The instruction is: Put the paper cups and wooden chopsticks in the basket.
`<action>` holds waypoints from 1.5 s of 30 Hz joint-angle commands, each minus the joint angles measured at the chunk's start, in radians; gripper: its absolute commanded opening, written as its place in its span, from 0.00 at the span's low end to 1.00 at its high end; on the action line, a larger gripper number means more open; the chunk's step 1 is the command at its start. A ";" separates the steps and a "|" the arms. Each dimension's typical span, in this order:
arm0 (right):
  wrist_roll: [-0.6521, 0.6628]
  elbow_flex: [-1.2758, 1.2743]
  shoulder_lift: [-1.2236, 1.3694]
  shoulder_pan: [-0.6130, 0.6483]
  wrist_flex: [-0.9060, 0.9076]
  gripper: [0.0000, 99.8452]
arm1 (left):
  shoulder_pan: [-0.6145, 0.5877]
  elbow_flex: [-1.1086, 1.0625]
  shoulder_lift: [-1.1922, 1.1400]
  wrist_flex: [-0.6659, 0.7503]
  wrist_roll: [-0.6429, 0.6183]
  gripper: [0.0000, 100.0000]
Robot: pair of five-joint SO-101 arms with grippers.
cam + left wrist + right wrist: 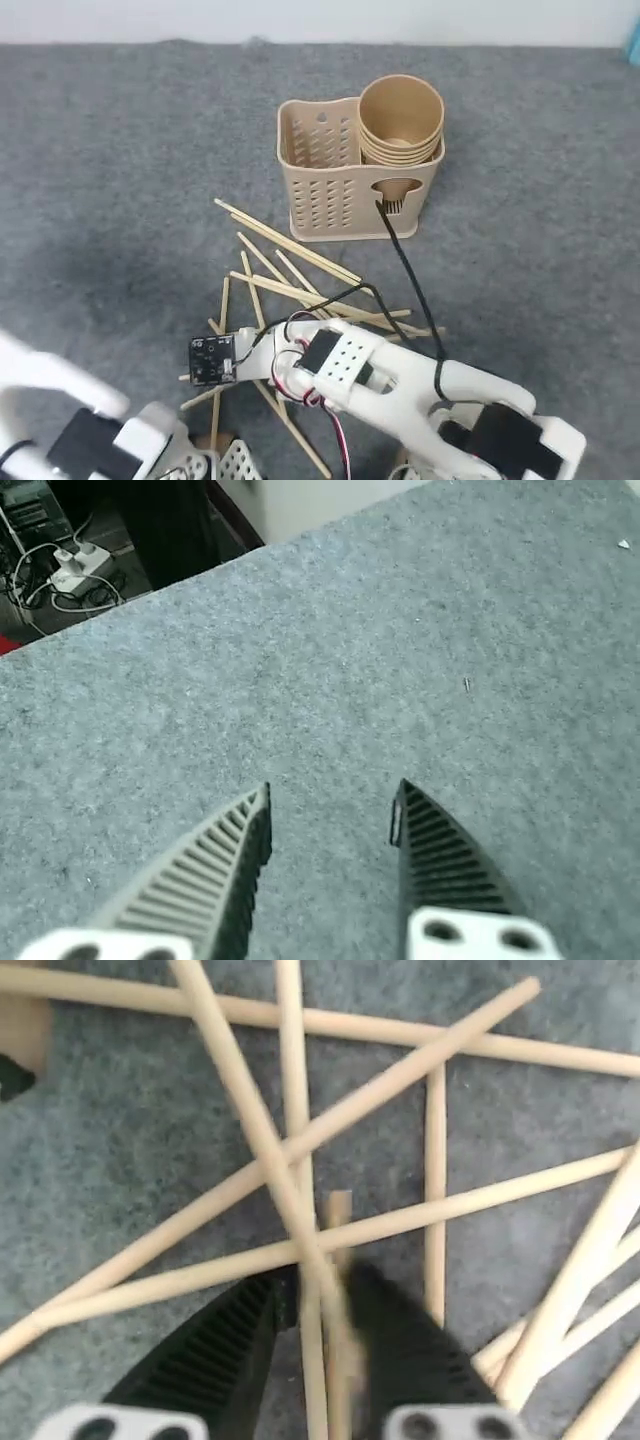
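From above, the beige basket (322, 195) stands upright on the grey felt of the bench (120, 180), towards the far side. A nested stack of paper cups (401, 118) sits upright in one of its two compartments, the one on the right in the picture, with the rims rising above the basket wall. The wooden chopsticks (290, 245) lie loose on the felt in front of the basket, crossing one another in a scattered heap, all outside it. The right arm (400, 385) comes in from the near right corner and lies over the near part of that heap, its wrist camera (212, 360) at the heap's left edge. A black cable (410, 275) runs from this arm up to the front of the basket. The left arm (110, 430) sits at the near left corner, apart from the chopsticks.

In the left wrist view, the left gripper (333, 790) is released, its two ribbed fingers (235, 850) held well apart over bare felt with nothing between them. Past the bench edge, a power strip with cables (70, 565) lies on the floor.

In the right wrist view, the right gripper (322, 1288) is low over the crossed chopsticks. Its dark fingers (235, 1345) are drawn close together on the chopsticks running between them, and it is still closing on them. The blur there hides whether it is closing on one stick or two. The other sticks fan out across the felt around it.
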State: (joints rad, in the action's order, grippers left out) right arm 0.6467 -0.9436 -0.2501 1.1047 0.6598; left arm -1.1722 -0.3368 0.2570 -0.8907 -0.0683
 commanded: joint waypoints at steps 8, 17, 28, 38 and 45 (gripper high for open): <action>0.012 0.046 -0.404 -0.156 0.203 0.01 | 0.034 -0.033 0.049 -0.028 -0.002 0.18; 0.014 0.052 -0.610 -0.329 0.257 0.01 | 0.281 -0.291 0.049 -0.114 -0.060 0.18; 0.011 0.049 -0.900 -0.375 0.257 0.01 | 0.508 -0.679 0.149 0.229 -0.146 0.18; -0.023 0.052 -1.000 -0.381 0.010 0.01 | 0.526 -0.845 0.354 0.342 -0.144 0.18; -0.267 0.052 -0.960 -0.447 -0.311 0.01 | 0.546 -0.883 0.410 0.348 -0.143 0.18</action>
State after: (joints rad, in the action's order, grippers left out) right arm 0.4703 -0.9436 -1.2244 0.7073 0.4803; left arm -0.6352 -1.2190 0.6222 -0.5654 -0.2033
